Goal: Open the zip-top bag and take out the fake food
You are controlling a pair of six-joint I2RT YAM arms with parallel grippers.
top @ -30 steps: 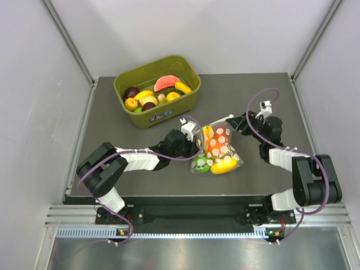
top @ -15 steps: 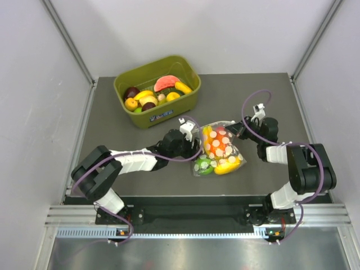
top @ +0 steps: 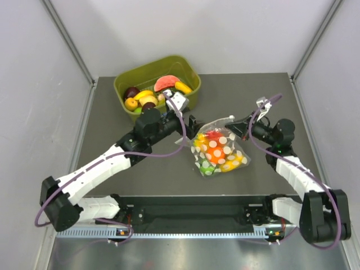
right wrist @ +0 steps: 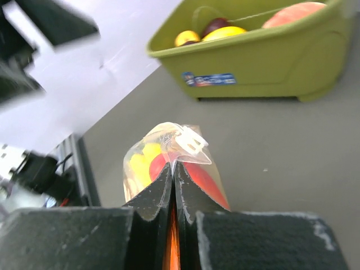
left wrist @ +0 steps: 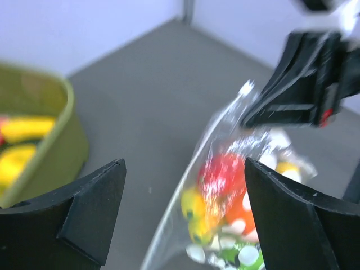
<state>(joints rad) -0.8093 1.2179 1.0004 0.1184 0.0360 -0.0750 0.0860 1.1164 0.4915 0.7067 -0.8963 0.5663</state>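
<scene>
Centrally, zip-top bag (top: 220, 151) on dark grey tabletop (top: 259, 95), white walls (top: 197, 28), right hand (right wrist: 174, 169) clamped on its top, left hand (left wrist: 183, 169) apart.

Dark grey table (top: 236, 90) with a matte top. Two things sit on it. An olive-green tub (top: 149, 72) stands at the far-left part. A clear dotted zip-top bag (top: 219, 154) has its lower end on the top — nearer than the tub and to its right, close to it but not touching.

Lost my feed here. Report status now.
Right gripper shut on zip-top bag, top edge. Left gripper open beside it, empty. Fake food inside bag. Nothing blocking.
</scene>
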